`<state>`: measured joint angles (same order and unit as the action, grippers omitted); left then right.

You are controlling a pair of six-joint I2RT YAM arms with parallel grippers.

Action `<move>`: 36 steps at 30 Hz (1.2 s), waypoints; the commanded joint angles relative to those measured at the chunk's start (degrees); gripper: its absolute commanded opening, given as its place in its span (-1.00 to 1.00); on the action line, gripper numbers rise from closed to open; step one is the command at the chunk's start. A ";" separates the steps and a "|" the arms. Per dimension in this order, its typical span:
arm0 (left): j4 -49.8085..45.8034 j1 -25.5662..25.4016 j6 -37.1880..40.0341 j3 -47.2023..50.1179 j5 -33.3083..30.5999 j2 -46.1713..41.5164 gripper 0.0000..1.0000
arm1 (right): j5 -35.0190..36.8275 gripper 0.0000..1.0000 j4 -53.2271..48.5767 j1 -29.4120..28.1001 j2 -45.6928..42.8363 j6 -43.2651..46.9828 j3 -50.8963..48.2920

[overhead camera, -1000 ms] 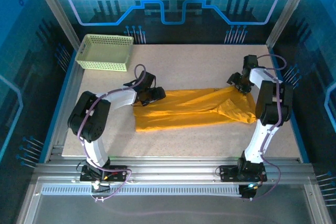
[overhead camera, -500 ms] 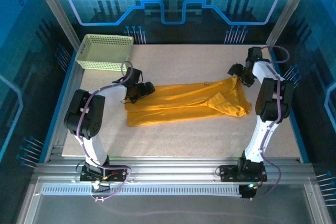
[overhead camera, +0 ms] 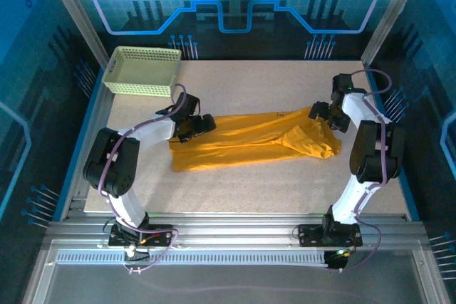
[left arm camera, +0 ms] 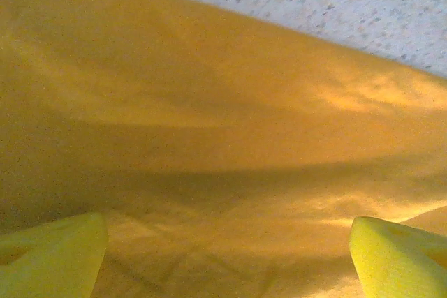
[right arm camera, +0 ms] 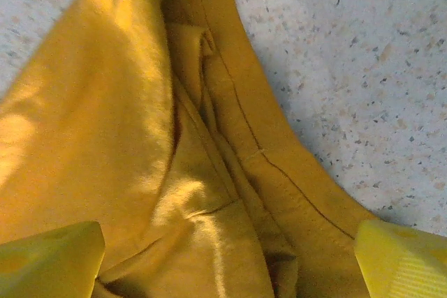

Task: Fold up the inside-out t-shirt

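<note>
The inside-out t-shirt point(overhead camera: 249, 140) lies as a long, rumpled band across the middle of the tabletop point(overhead camera: 271, 83), bunched at its right end. The left hand point(overhead camera: 201, 124) sits over its left end, fingers spread wide. The right hand point(overhead camera: 328, 116) sits over the right end, fingers likewise apart, cloth below them unclamped.

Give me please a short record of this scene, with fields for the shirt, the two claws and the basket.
t-shirt: mustard-yellow, lying on the table as a long band from left to right
left claw: open, over the shirt's left end, holding nothing
right claw: open, over the shirt's right end beside a stitched hem, holding nothing
basket: pale yellow-green mesh, at the table's far left corner, apart from the shirt
</note>
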<state>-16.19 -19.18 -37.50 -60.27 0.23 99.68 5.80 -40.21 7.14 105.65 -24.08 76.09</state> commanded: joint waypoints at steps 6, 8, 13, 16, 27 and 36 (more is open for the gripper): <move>1.46 0.46 -0.99 2.97 -0.79 0.28 0.81 | 4.02 0.89 -4.95 -1.02 6.61 1.64 3.56; 1.88 0.62 -1.09 3.05 -0.58 0.58 0.82 | 3.78 0.88 -5.42 -0.98 8.04 1.56 4.13; 2.42 0.74 -1.26 3.26 -0.83 0.82 0.83 | 2.80 0.70 -6.44 -1.01 11.52 1.26 5.46; 2.61 1.19 -1.44 3.55 -0.74 1.03 0.83 | 3.12 0.58 -7.56 -1.65 13.40 1.71 6.73; 3.29 2.33 -2.16 5.43 -0.87 -0.28 0.84 | 2.52 -0.22 -6.92 -3.36 13.56 1.38 6.46; 2.75 2.72 -1.51 4.82 -1.78 -0.89 0.87 | 8.82 0.42 -6.09 -3.14 7.08 2.63 6.09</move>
<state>-12.14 -17.08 -39.05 -56.12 0.19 99.79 10.44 -45.45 4.12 115.85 -22.24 82.85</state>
